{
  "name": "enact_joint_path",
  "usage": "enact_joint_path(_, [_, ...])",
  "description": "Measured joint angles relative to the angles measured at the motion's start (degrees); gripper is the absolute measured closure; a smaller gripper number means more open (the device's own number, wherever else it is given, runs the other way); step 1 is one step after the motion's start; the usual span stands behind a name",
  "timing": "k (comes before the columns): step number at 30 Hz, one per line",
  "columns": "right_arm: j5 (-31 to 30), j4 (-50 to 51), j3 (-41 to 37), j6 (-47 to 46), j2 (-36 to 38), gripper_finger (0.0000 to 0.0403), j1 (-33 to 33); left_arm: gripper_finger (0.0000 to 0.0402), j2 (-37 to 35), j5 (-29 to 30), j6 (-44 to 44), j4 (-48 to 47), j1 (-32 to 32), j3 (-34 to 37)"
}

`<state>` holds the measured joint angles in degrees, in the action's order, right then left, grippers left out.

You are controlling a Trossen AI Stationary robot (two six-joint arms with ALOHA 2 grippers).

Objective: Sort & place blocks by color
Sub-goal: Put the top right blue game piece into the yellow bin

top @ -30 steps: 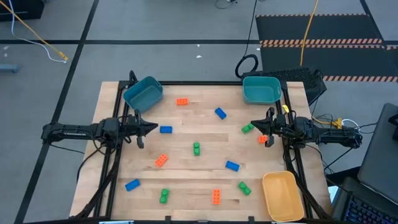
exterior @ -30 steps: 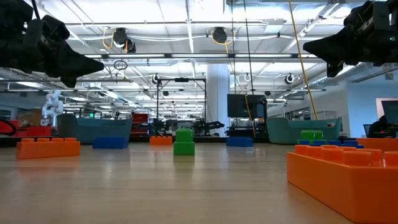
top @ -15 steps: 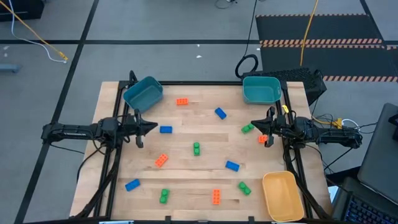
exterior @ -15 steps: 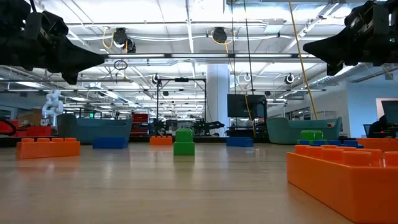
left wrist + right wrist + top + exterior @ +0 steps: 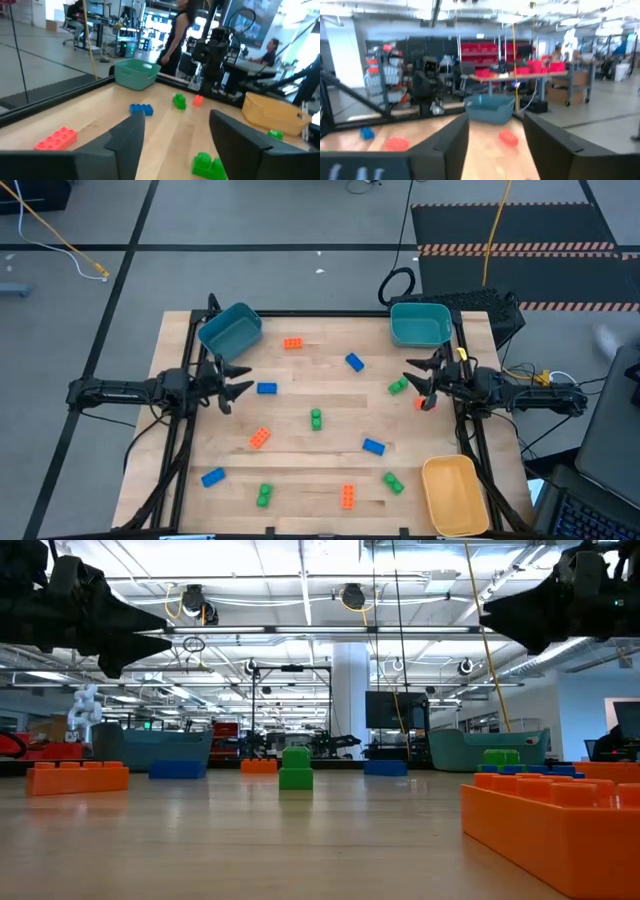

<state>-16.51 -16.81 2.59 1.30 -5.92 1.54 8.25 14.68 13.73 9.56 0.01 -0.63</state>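
Note:
About a dozen small studded blocks lie flat and scattered on the wooden table (image 5: 330, 465). Some are orange (image 5: 293, 343), some green (image 5: 316, 418) and some blue (image 5: 266, 388). My left gripper (image 5: 242, 382) hovers open above the table's left side, pointing at the blue block just to its right. My right gripper (image 5: 414, 378) hovers open above the right side, beside a green block (image 5: 398, 386) and an orange block (image 5: 422, 403). Both grippers are empty in their wrist views (image 5: 177, 135) (image 5: 495, 140) and stand well above the table in the low view.
A teal bin (image 5: 230, 330) stands at the far left corner, another teal bin (image 5: 420, 324) at the far right, and a yellow bin (image 5: 453, 494) at the near right. People and benches show in the room beyond the table.
Both grippers have opened their fingers while staying in place above the table. No block has moved.

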Motion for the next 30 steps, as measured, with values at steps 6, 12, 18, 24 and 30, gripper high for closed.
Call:
enact_joint_path(6, [-2.4,0.5,3.8,3.2,-6.7,0.0189,0.0,0.0173,2.4,2.7,-0.5,-1.3,0.0,-3.1])
enact_joint_path(12, [-4.7,3.3,9.8,4.5,-17.3,0.0189,1.1,0.0191,13.1,5.5,0.0,-9.5,0.0,-11.8])
enact_joint_path(18, [-4.4,9.2,14.1,0.7,-28.1,0.0189,2.2,0.0194,29.8,5.6,0.5,-18.8,0.0,-23.3])
enact_joint_path(24, [2.1,11.4,13.9,-6.2,-35.3,0.0189,2.1,0.0194,42.5,4.4,-3.9,-20.8,0.0,-32.9])
enact_joint_path(30, [9.1,8.0,11.3,-3.1,-37.5,0.0189,2.1,0.0195,48.8,4.4,-8.8,-20.3,-0.5,-37.4])
